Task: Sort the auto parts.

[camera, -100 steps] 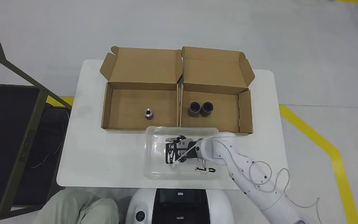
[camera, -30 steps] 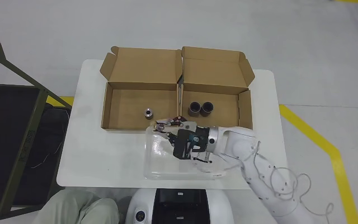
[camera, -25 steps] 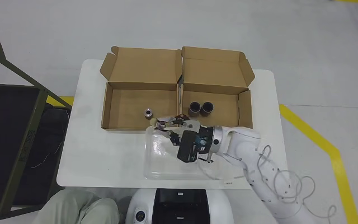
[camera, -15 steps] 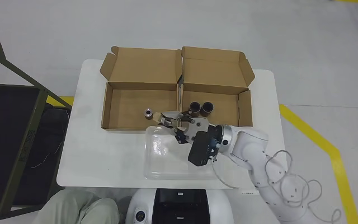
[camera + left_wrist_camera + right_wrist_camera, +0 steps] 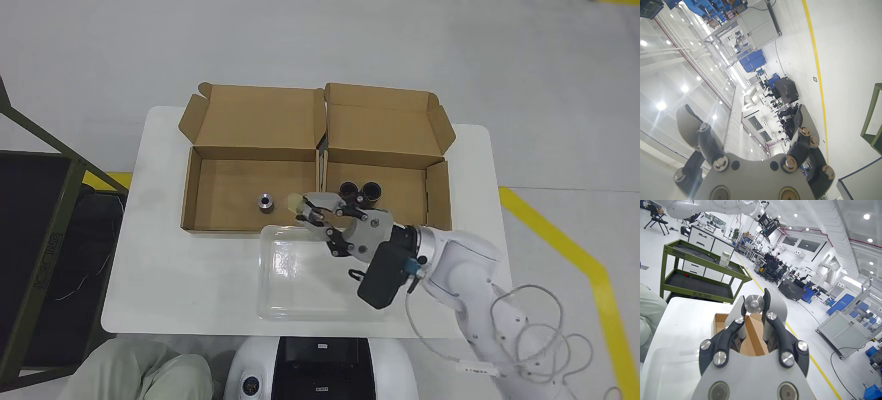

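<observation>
Right jaws: clamped on a small silver part (image 5: 754,304).
Change: the part has come up out of the clear tray (image 5: 275,300); now mid-frame, over the left box (image 5: 192,195).
Means: still to be lowered before the drop.
Left jaws: apart.

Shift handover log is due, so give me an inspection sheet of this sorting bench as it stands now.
Surface: white table carrying the left box, right box and a clear tray.
Job's things: left box holds one small silver part; right box holds two dark cylinders.
Clutter: nothing seen.
Grippers: right gripper, jaws shut on a round silver part above the left box's near edge; left gripper, jaws open, holding nothing.
Cables: white cable loops beside the right arm.
Surroundings: green cart, yellow floor line.
</observation>
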Tool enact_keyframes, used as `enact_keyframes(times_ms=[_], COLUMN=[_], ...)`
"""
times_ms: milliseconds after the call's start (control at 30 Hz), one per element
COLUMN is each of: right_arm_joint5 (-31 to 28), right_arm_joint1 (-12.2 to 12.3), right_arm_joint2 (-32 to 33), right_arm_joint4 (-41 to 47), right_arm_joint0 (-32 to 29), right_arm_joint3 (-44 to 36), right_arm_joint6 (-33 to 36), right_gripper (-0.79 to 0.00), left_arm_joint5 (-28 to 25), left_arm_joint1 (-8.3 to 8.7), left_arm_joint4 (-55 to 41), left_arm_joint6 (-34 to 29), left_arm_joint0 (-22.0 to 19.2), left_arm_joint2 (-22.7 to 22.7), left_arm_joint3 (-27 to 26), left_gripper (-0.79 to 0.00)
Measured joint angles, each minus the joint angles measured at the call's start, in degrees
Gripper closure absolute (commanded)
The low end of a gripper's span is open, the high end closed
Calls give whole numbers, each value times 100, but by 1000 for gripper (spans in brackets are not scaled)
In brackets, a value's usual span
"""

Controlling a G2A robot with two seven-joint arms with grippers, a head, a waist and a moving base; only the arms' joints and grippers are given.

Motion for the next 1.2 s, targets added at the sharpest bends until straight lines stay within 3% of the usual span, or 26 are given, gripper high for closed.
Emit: enact_keyframes(times_ms=[833,1200], right_arm_joint5=[101,-19], right_arm_joint1=[27,-13], right_arm_joint2=[44,-178], right_arm_joint4=[-105,446], right_arm_joint0=[-52,192], right_arm_joint3=[-14,415], right_arm_joint6=[-123,564], right_gripper=[0,0], left_arm_joint5=[0,0], left_arm_joint1=[0,0], left_arm_joint4=[0,0], left_arm_joint6=[0,0], left_arm_joint0=[0,0], left_arm_joint2=[0,0], left_arm_joint3=[0,0], left_gripper=[-785,-785])
